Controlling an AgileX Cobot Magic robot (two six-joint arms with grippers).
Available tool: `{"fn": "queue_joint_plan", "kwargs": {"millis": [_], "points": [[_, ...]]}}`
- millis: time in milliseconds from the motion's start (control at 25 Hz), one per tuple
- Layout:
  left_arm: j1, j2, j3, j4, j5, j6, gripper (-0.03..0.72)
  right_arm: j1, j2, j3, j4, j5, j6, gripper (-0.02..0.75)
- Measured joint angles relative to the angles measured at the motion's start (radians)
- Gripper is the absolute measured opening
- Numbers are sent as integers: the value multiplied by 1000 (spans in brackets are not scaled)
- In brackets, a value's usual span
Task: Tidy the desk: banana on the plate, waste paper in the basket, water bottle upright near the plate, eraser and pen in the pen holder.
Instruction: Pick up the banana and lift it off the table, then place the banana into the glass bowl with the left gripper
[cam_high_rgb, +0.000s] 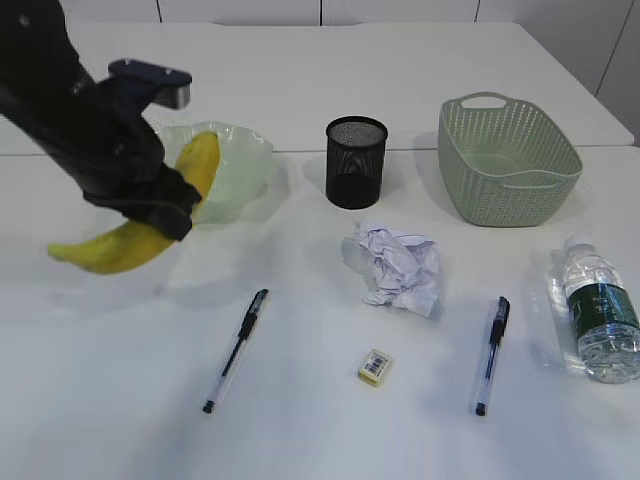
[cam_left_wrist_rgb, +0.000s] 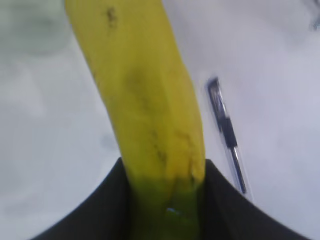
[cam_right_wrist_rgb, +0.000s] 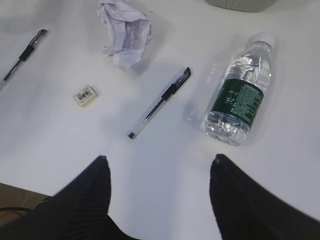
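- Exterior view: the banana (cam_high_rgb: 130, 240) is held clear of the white counter (cam_high_rgb: 300, 420) by the left pincer (cam_high_rgb: 165, 205), just in front of the green ruffled plate (cam_high_rgb: 245, 165). The black mesh pen holder (cam_high_rgb: 355, 160) and the grey-green basket (cam_high_rgb: 505, 160) are set behind the waste paper (cam_high_rgb: 398, 265); two pens (cam_high_rgb: 235, 350) (cam_high_rgb: 490, 355), the eraser (cam_high_rgb: 374, 367) and the lying water bottle (cam_high_rgb: 600, 310) are spread in front.
- Left wrist view: the banana (cam_left_wrist_rgb: 145, 100) is clamped between the dark fingers (cam_left_wrist_rgb: 100, 205) — one pen (cam_left_wrist_rgb: 227, 135) is seen on the counter below.
- Right wrist view: the right pincer (cam_right_wrist_rgb: 160, 195) is held wide apart and empty — above the counter, near a pen (cam_right_wrist_rgb: 160, 102) and the bottle (cam_right_wrist_rgb: 240, 95).
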Motion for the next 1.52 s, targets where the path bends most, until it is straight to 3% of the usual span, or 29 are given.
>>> {"fn": "queue_joint_plan", "kwargs": {"millis": [200,400,960,1520], "points": [[0,0,-137,93,-22,0,236,0,1,0,0,0,0,463],[0,14,-173,152,-148,0,236,0,1,0,0,0,-2,463],[49,227,-216,129,-319,-36,235,0,1,0,0,24,-6,463],[90,456,-532,114,-214,-37,235,0,1,0,0,31,-6,463]]}}
